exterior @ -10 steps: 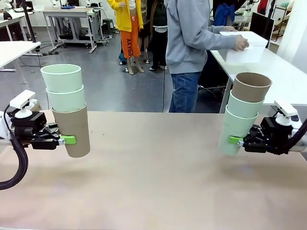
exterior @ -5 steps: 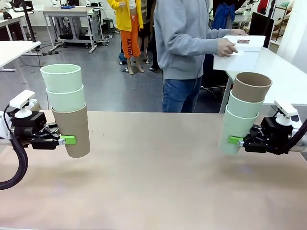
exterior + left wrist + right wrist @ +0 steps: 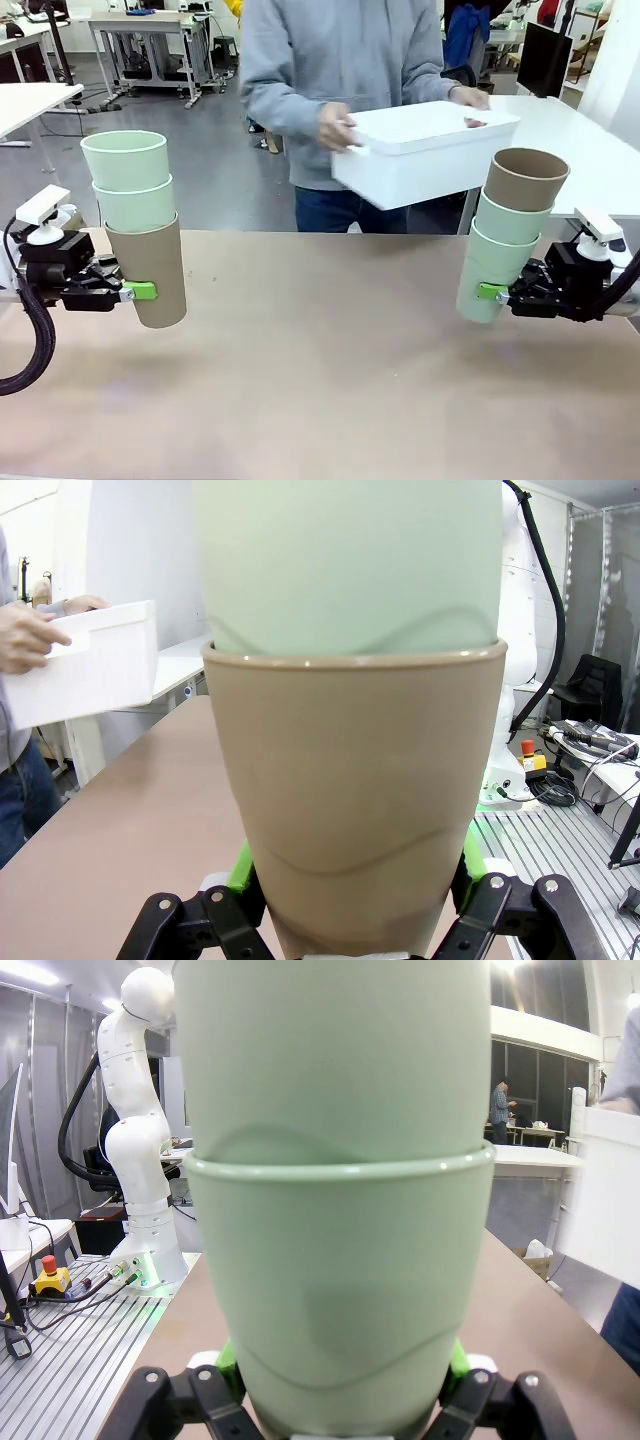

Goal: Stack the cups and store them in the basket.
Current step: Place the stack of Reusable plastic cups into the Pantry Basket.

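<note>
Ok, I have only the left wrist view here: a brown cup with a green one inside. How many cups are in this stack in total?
Observer: Three. The left gripper grips the tan bottom cup, and two mint cups sit nested in it.
Operator: Does the other arm hold something too?
Observer: Yes. The right gripper is shut on a lower mint cup; a second mint cup and a top tan cup are nested above.
Operator: I see two hands on the basket. Does it rest on the table?
Observer: No. The person holds it in the air with both hands, at the far side.
</note>
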{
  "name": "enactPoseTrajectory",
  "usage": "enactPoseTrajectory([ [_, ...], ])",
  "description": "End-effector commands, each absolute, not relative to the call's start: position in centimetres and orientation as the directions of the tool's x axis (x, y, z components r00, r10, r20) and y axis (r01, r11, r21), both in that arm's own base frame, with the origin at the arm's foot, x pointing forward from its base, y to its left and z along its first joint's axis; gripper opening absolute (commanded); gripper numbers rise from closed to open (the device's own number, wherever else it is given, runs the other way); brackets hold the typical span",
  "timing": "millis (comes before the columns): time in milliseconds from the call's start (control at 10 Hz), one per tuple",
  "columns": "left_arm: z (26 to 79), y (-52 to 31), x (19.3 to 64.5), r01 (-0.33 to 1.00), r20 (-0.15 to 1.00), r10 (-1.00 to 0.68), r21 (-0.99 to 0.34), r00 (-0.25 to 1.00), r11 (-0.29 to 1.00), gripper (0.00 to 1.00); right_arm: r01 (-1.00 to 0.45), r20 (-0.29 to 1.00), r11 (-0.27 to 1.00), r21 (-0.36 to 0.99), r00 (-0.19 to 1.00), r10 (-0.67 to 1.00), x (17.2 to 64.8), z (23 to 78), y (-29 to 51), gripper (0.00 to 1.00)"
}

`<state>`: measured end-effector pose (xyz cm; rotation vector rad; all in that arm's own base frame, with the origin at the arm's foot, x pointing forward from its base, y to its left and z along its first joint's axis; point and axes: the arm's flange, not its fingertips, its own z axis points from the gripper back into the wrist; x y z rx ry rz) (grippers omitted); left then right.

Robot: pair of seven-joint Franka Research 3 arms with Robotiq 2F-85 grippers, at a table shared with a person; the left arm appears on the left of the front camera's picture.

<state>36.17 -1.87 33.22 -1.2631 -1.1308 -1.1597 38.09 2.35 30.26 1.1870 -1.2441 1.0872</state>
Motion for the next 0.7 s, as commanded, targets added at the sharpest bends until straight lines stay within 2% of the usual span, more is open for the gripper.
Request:
enactPoseTrajectory([
  [0,33.81,-1.95,36.21,0.996,0.996,0.01,-0.091,0.091,-0.018,0.85,-0.995,0.999,0.097,0.034,0.03,-0.04,38.16,30.64,2.36,0.84],
  [600,33.81,-1.95,36.21,0.996,0.996,0.01,-0.091,0.091,-0.018,0.85,-0.995,0.999,0.097,0.034,0.03,-0.04,38.16,30.64,2.36,0.84],
])
